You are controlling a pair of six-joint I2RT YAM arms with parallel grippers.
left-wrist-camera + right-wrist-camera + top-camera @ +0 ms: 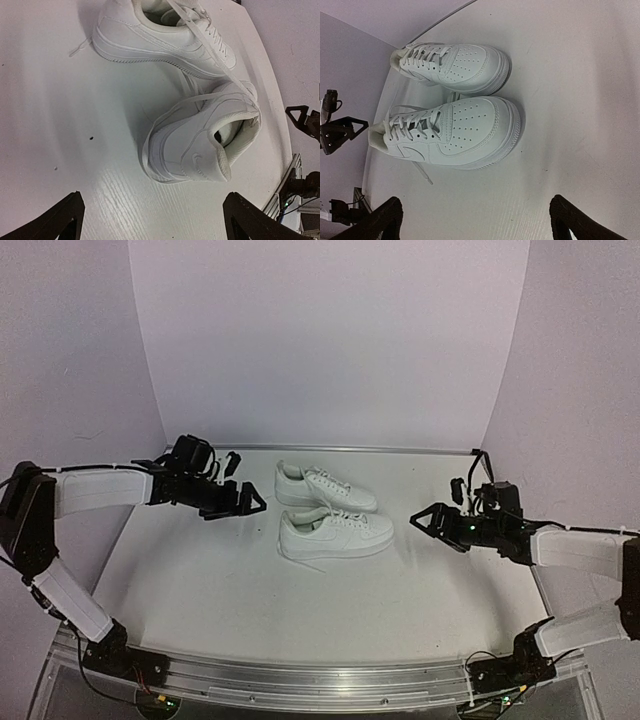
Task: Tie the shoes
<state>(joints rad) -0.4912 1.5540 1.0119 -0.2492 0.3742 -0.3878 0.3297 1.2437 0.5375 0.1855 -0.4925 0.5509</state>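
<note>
- Your shoes (330, 525) stand side by side on the bench (220, 590), around its middle and a little toward the far side. Heels are to the left and toes to the right.
- The far shoe (325, 487) is angled, its toe swung slightly toward the near side. The near shoe (335, 533) lies more squarely left to right, just beside it.
- In the right wrist view both toes point to the right, and a narrow strip of bench shows between the two toe caps.
- A lace (421, 172) end from the near shoe trails loose on the bench, on the near side. More loose lace runs across the shoes in the left wrist view.
- Your left end effector (243, 483) is spread as wide as it goes and has hold of nothing. It hangs above the bench just left of the far shoe's heel, apart from it.
- In its own camera, the fingers (60, 220) sit in the two bottom corners with bare bench between them.
- Your right end effector (440, 502) is likewise fully spread and has hold of nothing. It hangs to the right of the near shoe's toe, with a clear gap between.
- Neither end effector touches a shoe or a lace.
</note>
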